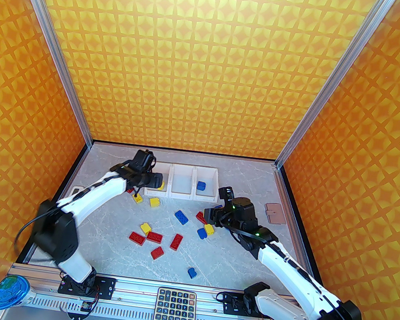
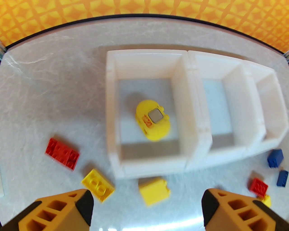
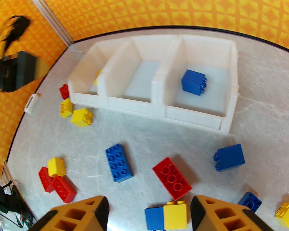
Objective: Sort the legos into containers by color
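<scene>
Glossy plastic legos (image 3: 119,162) (studded), matt white containers (image 3: 158,94).

The gray table (image 1: 230,267) is holding three white bins (image 1: 180,193) sitting in a row near the back. Red, yellow and blue bricks (image 1: 154,237) are lying loose in front of them. A pinkish pad (image 1: 275,213) is resting on the right, and a small white box (image 1: 77,190) is lying on the left.

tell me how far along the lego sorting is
Barely started. Done: one yellow lego in the left bin and one blue lego in the right bin; the middle bin holds none. In hand: nothing, the left gripper and right gripper are both open. Left: the loose legos, red, yellow and blue, scattered on the table.
</scene>
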Controlling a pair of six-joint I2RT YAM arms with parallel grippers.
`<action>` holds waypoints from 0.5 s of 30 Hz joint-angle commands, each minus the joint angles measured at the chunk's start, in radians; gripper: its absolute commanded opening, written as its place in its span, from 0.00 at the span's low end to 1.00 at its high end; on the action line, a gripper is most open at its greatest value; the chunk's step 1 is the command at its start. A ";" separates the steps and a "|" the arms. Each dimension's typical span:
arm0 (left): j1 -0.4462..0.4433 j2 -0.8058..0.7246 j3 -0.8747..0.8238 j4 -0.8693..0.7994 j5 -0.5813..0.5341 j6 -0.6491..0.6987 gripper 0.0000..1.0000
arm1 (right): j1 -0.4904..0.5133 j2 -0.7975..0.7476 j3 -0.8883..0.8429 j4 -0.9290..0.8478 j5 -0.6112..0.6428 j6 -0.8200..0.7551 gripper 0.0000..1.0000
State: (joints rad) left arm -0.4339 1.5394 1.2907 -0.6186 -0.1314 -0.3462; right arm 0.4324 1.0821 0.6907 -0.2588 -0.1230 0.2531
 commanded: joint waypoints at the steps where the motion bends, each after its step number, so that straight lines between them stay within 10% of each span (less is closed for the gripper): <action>1: -0.009 -0.089 -0.072 0.005 -0.004 0.027 0.83 | 0.006 0.026 0.034 -0.020 0.052 -0.012 0.65; 15: -0.012 -0.259 -0.274 0.160 -0.001 0.093 0.86 | 0.006 0.316 0.189 -0.160 0.219 -0.042 0.68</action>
State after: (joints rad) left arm -0.4397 1.3144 1.0363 -0.5400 -0.1314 -0.2810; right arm 0.4324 1.3659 0.8436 -0.3676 0.0380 0.2298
